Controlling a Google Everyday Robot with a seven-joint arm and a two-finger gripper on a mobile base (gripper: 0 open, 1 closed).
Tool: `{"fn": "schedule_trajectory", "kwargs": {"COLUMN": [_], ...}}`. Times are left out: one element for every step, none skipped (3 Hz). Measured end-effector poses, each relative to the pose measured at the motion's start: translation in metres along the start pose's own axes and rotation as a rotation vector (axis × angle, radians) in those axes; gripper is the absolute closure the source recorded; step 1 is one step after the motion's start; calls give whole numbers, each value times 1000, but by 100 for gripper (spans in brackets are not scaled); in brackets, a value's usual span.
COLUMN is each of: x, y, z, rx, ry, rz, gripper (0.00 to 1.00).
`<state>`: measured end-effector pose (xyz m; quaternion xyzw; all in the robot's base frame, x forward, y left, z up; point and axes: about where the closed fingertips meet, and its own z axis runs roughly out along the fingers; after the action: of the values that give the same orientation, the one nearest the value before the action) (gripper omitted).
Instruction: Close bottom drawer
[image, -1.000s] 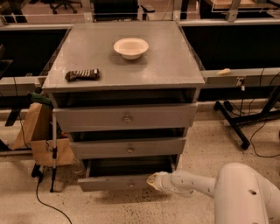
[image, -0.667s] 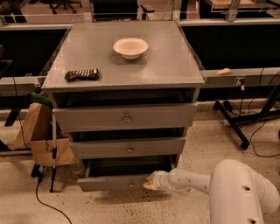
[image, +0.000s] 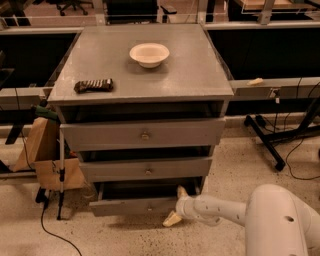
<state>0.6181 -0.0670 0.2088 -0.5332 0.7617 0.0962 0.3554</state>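
Note:
The bottom drawer (image: 135, 206) is the lowest of three grey drawers in the cabinet (image: 142, 95). It stands pulled out a little, with a dark gap above its slim front and a tiny knob (image: 149, 207) at the middle. My gripper (image: 176, 205) is at the right end of that drawer front, low near the floor. Its two pale fingers are spread, one up at the drawer's corner (image: 182, 192) and one down by the floor (image: 171, 219). It holds nothing. The white arm (image: 220, 210) reaches in from the lower right.
A white bowl (image: 149, 54) and a dark snack bar (image: 93, 85) lie on the cabinet top. A cardboard box (image: 47, 165) and a thin stand (image: 61, 170) are left of the cabinet. A black stand's legs (image: 272, 145) and cables are at the right.
The arm has reached slightly further left along the drawer front, and the fingers now look spread apart. The bottom drawer has barely moved.

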Motion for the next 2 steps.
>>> {"fn": "schedule_trajectory", "kwargs": {"x": [4,8], "y": [-11,-20], "z": [13,25], "rx": [5,6], "ry": [17,29], "rz": [17,36], "gripper": [0,0]}}
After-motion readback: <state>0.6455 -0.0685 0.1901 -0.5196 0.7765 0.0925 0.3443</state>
